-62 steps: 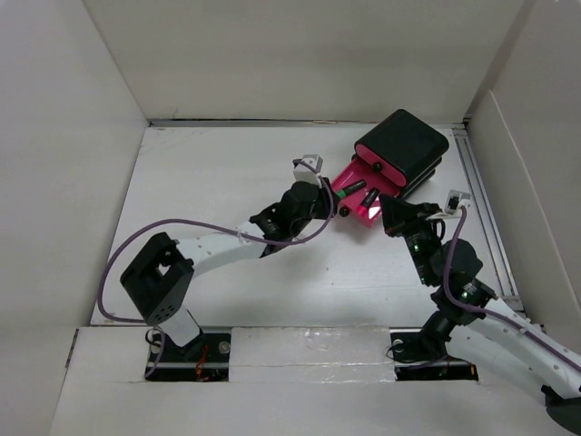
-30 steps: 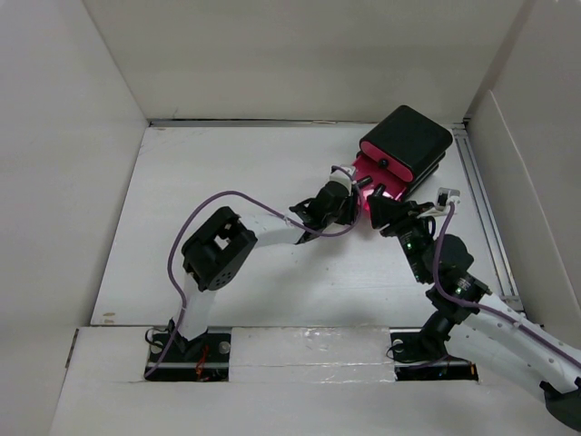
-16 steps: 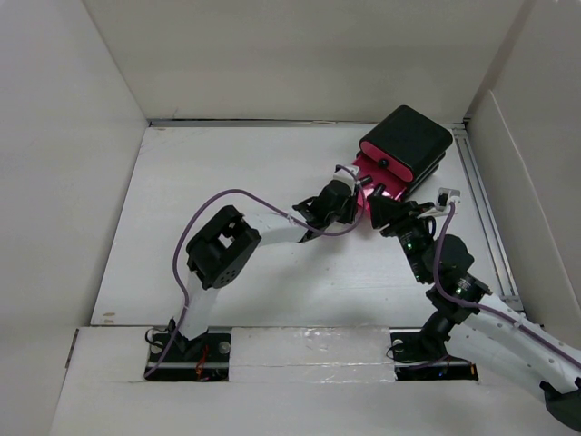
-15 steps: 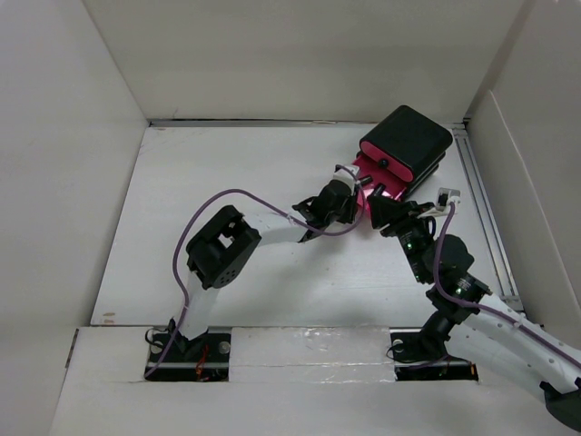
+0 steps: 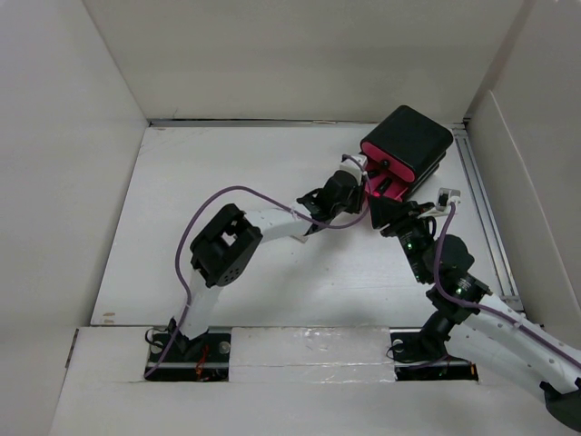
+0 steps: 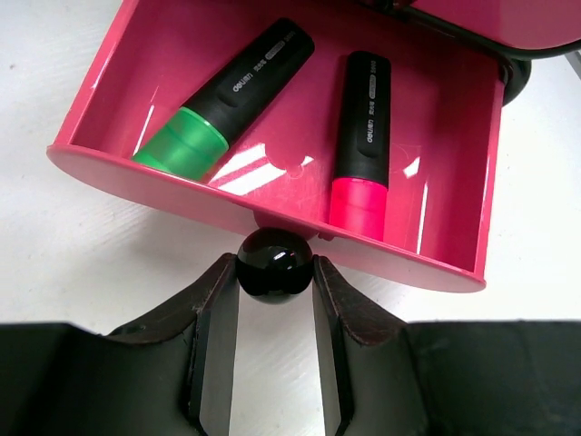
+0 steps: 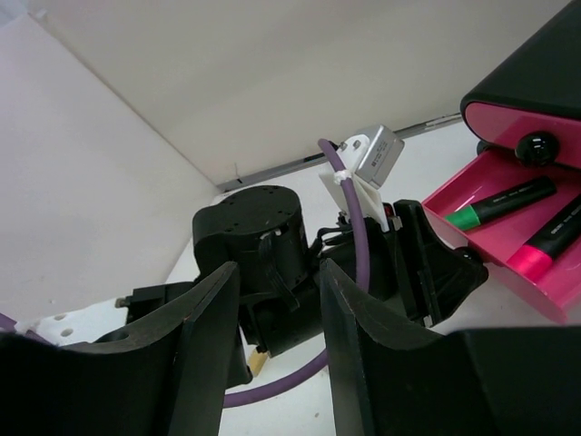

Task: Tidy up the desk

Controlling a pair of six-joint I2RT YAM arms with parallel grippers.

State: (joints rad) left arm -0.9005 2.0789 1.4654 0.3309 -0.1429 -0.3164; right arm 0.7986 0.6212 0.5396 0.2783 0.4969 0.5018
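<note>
Your left gripper (image 6: 274,282) is clenched on the black knob (image 6: 275,262) of the open pink drawer (image 6: 436,136); both fingers (image 6: 216,309) touch the knob's sides. The drawer is the lowest one showing on the black drawer box (image 5: 407,141) and sticks out toward the near left. Two markers lie in it side by side without touching: a green highlighter (image 6: 227,95) on the left, angled, and a pink highlighter (image 6: 361,136) on the right, both with coloured caps toward the knob end.

Your right gripper (image 7: 277,272) is released, jaws apart with nothing between them. It hovers just right of the left wrist and near the drawer's front corner (image 5: 379,211). Whether it touches the drawer, can't tell. From the right wrist view, the drawer above is shut and has its own black knob (image 7: 536,145).

The desk (image 5: 209,191) is the white tabletop filling the floor of the top view. White wall panels (image 5: 300,54) stand on the left, far and right sides, and the arm bases sit at its near edge. The drawer box sits at the desk's far right corner. A purple cable (image 5: 227,193) loops along the left arm.
</note>
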